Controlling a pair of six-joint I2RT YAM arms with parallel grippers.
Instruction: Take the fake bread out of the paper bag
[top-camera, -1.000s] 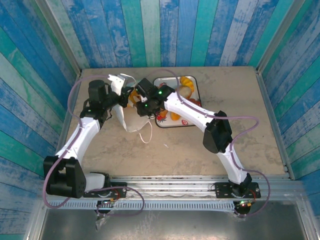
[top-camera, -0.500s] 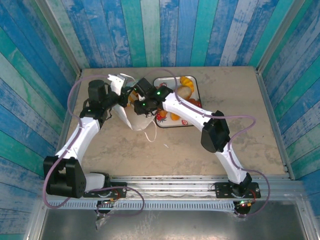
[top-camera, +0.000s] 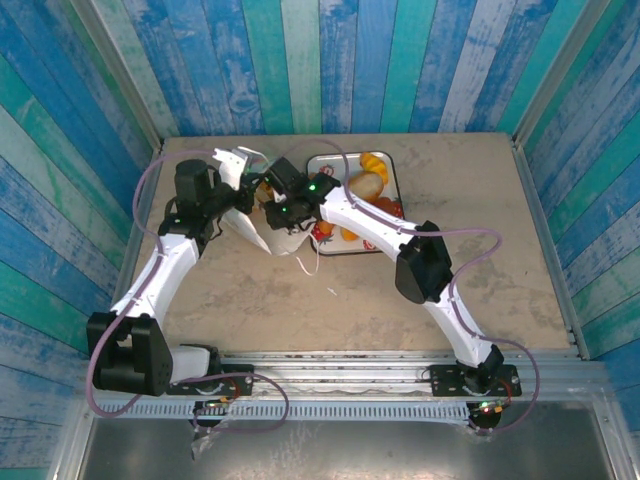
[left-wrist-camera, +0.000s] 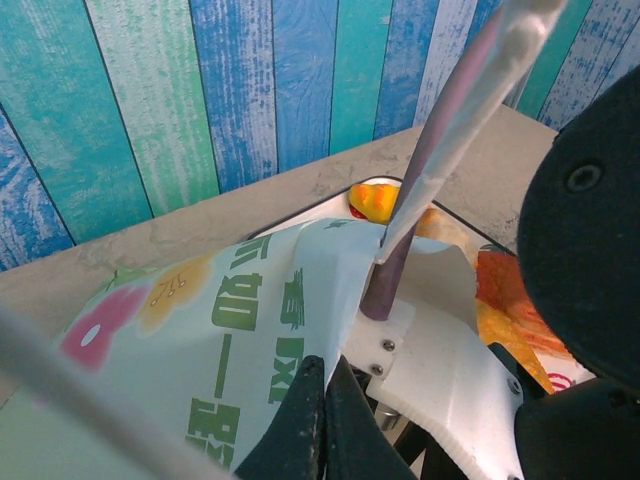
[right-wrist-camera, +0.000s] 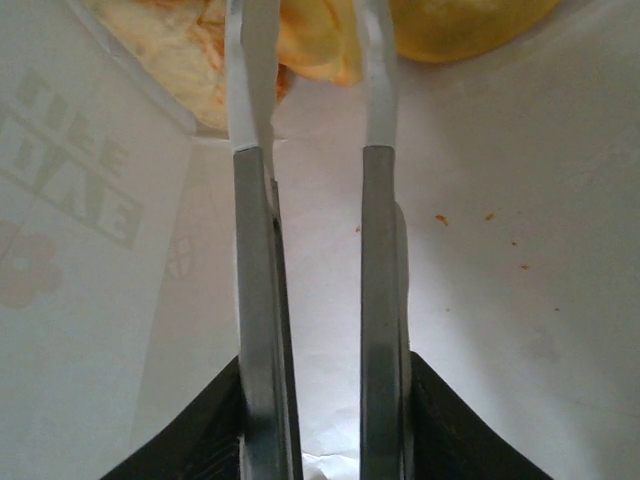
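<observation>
Paper bag: stands upright, held up by its rim, in the far left part of the table, mouth open upward, the white tray just beside it. One thin loop handle trails onto the table toward the near edge.

Left tool: pinched fully shut on the bag's upper rim. Left wrist view: left tool with fingers pressed together over the paper.

Right tool: reaches into the bag's mouth from the tray side. Right wrist view: right tool clamped on metal tongs, black fingers against the outer faces of both arms, the arms narrowly apart.

Fake bread: a golden piece sits deep in the bag, right at the tongs' pale tips, partly between them; whether actually gripped, cannot tell. A flaky pale piece just to its left, a smooth yellow one to its right. More pieces on the tray: a yellow roll and an orange one toward the far edge.

Print on the bag's outside: large green characters, non-Latin and too skewed to read, beside a pink flower and a yellow patch with tiny marks. From inside, grey capital letters show through the paper reversed; not legible.
</observation>
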